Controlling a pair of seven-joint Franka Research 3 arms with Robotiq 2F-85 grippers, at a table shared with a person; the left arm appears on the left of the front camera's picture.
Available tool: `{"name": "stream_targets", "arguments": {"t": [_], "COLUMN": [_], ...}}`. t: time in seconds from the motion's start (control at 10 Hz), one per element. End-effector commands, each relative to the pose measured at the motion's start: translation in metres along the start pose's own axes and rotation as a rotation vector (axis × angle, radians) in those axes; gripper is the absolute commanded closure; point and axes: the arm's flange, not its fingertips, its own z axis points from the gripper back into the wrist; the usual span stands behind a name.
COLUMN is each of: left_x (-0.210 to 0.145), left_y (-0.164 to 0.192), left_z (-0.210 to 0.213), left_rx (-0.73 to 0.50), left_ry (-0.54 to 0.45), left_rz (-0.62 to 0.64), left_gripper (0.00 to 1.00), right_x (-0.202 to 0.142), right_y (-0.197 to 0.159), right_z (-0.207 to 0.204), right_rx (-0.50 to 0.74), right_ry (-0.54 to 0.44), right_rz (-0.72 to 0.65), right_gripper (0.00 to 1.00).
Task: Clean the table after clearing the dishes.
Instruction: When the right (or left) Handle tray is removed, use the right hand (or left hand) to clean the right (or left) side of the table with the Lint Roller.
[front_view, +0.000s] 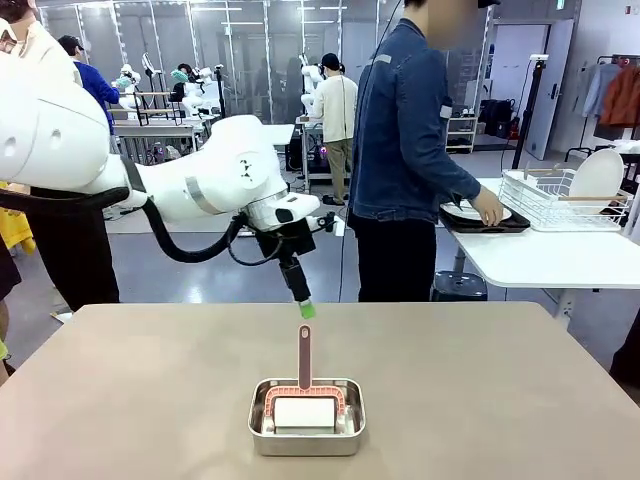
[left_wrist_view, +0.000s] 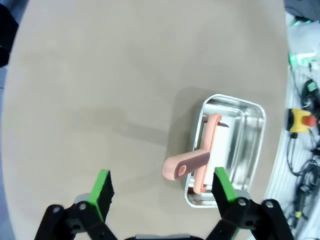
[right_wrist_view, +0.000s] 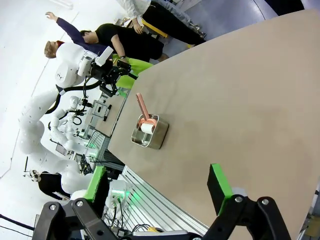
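Note:
The beige table (front_view: 150, 380) carries a small steel pan (front_view: 258, 432). In the pan lies a white roller (front_view: 304, 412) whose pink handle (front_view: 304, 355) stands up. My left gripper (front_view: 306, 310) points down just above the handle tip, open and holding nothing. From the left wrist, the handle (left_wrist_view: 187, 165) lies between the spread green fingers (left_wrist_view: 102, 192), a little ahead of them. My right gripper (right_wrist_view: 157, 185) hangs open off the table's edge, far from the pan (right_wrist_view: 149, 132). The dishes (front_view: 478, 212), a white plate on a dark tray, sit on the white side table under the person's hand.
A person in a denim jacket (front_view: 405, 130) stands beyond the far edge, turned toward the white table (front_view: 540, 260). On that table a wire dish rack (front_view: 560, 195) holds another plate (front_view: 598, 175). Bare tabletop (left_wrist_view: 100, 75) surrounds the pan.

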Motion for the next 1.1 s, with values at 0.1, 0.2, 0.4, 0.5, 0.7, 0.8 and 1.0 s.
{"name": "stream_targets", "arguments": {"t": [0.1,0.2,0.4,0.5,0.7,0.8,1.0], "left_x": [-0.027,-0.027,-0.027,-0.027,-0.022,-0.013,-0.001], "left_y": [-0.001,-0.001,-0.001,-0.001,0.01,0.018,0.027], "left_z": [0.004,0.004,0.004,0.004,0.005,-0.006,-0.019], "left_rx": [0.011,0.011,0.011,0.011,0.005,-0.062,-0.178], "left_ry": [-0.028,-0.028,-0.028,-0.028,-0.002,0.05,0.084], "left_rz": [0.062,0.062,0.062,0.062,0.044,-0.093,-0.179], "left_gripper": [0.0,0.0,0.0,0.0,0.0,0.0,0.0], "right_x": [-0.002,-0.002,-0.002,-0.002,-0.002,-0.002,-0.002], "right_y": [0.002,0.002,0.002,0.002,0.002,0.002,0.002], "right_z": [0.001,0.001,0.001,0.001,0.001,0.001,0.001], "right_rx": [0.012,0.012,0.012,0.012,0.012,0.012,0.012], "right_ry": [0.0,0.0,0.0,0.0,0.0,0.0,0.0], "right_rz": [0.013,0.013,0.013,0.013,0.013,0.013,0.013], "right_gripper": [0.0,0.0,0.0,0.0,0.0,0.0,0.0]}}
